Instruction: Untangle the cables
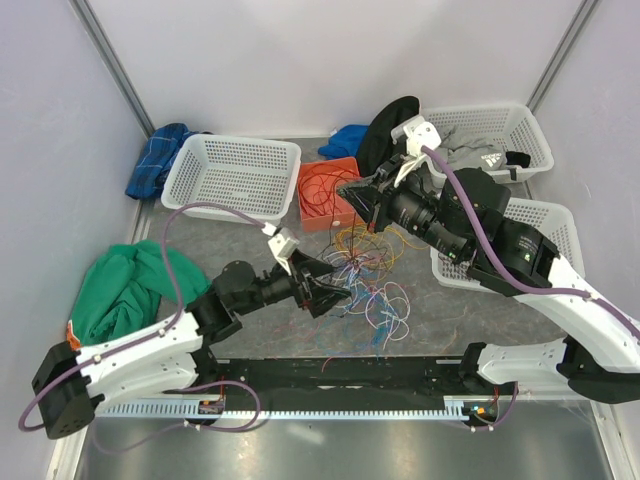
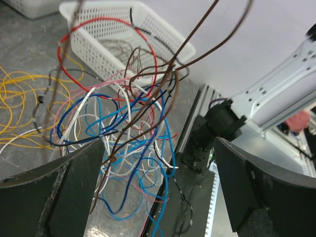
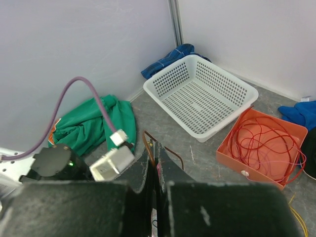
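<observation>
The left end effector gapes wide, a brown cable rising between its fingers. The right end effector is pinched together on that brown cable. The tangled cables lie on the bench between both arms, near an orange tray.

The cables — thin, many-coloured — lie tangled in one loose heap.

A white basket sits back left, a blue cloth beside it, a green cloth nearer — an orange tray just beside its right end. Two more white baskets stand at right — the rear one holds a grey garment.
</observation>
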`<action>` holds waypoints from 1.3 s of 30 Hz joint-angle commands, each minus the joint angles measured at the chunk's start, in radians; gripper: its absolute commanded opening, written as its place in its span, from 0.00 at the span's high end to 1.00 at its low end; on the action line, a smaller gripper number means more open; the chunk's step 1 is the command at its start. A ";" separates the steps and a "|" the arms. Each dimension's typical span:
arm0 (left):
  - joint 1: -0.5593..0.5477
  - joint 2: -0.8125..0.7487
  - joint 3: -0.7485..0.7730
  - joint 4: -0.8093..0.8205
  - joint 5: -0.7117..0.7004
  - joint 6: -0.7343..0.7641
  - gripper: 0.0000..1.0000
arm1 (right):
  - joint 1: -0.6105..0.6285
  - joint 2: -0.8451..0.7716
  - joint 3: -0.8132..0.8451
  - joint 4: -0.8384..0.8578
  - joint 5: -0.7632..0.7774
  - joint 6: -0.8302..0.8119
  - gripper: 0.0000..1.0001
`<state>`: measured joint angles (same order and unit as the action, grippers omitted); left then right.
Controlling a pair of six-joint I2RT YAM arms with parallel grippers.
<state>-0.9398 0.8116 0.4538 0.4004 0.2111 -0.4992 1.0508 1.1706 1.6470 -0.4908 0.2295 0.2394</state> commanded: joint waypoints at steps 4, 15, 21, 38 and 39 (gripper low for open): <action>-0.031 0.170 0.095 0.094 -0.120 0.105 0.00 | 0.000 -0.029 0.020 0.018 -0.045 0.032 1.00; -0.031 0.121 -0.047 -0.030 -0.292 -0.054 0.98 | 0.000 -0.055 0.095 0.001 0.014 -0.005 1.00; -0.031 0.115 -0.220 -0.136 -0.368 -0.315 0.98 | 0.000 -0.016 0.278 0.003 0.054 -0.055 1.00; -0.031 -0.018 -0.434 -0.334 -0.450 -0.607 0.98 | 0.000 0.035 0.461 0.086 0.284 -0.135 1.00; -0.031 -0.044 -0.434 -0.357 -0.457 -0.596 0.98 | 0.000 0.032 0.439 0.090 0.313 -0.143 1.00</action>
<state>-0.9684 0.8425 0.0689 0.1585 -0.1860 -1.0622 1.0508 1.2125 2.1223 -0.4332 0.4057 0.1406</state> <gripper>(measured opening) 0.045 0.011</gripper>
